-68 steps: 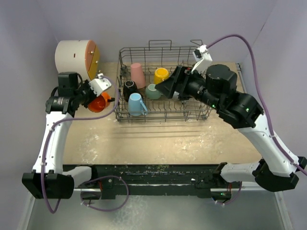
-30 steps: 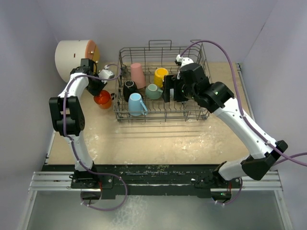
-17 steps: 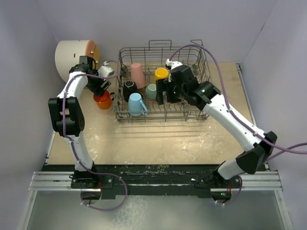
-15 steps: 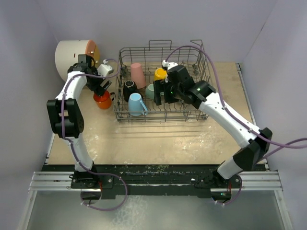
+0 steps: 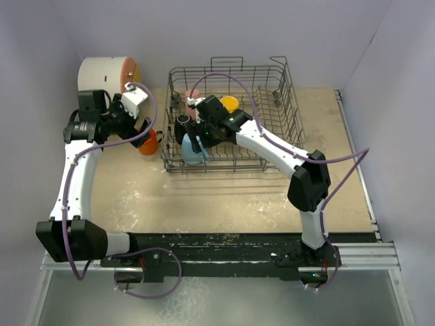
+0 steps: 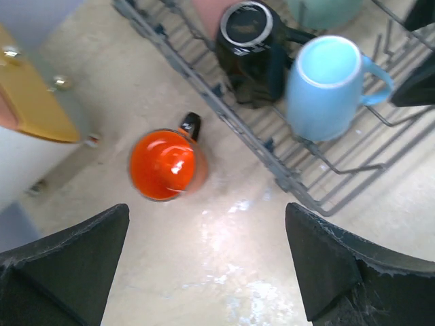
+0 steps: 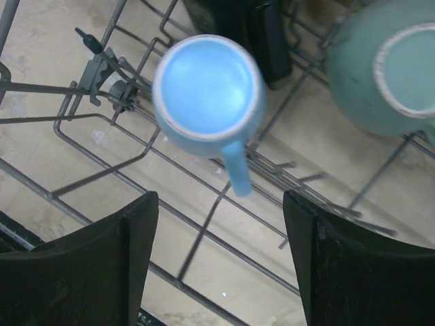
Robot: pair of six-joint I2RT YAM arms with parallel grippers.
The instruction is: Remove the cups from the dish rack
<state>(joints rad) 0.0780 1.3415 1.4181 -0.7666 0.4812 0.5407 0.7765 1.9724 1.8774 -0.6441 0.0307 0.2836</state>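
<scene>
Plainly the next lift belongs to the right tool [image 7: 219, 221], which hangs inside the dish rack [image 5: 234, 168] with its 2 fingers spread wide and nothing between them. The blue mug [image 7: 207, 92] sits just ahead of it. In the right wrist view the mug's body lies at 12 o'clock from the gap between the fingers, and its handle sticks out toward 6 o'clock, pointing into that gap. The mug's long axis runs nearly toward the camera, so only its round end and a little of its side show; whether that end is mouth or base I cannot tell. The fingers close along the 9-to-3 line, across the handle's direction. My judgement is that the tool must slide toward 12 o'clock and drop before it can pinch the body, and that the rack wires under the handle could catch a finger. The black mug [image 7: 251, 20] stands close at 12 o'clock of the blue one and the teal mug [image 7: 380, 68] at 2 o'clock, leaving little room. The left tool [image 6: 207, 214], equally wide open and empty, hovers outside the rack above the orange mug [image 6: 166, 165]. That mug stands on the surface [image 5: 238, 197] just beside the rack's 9 o'clock end in the top view, so the left arm is the farther one.
</scene>
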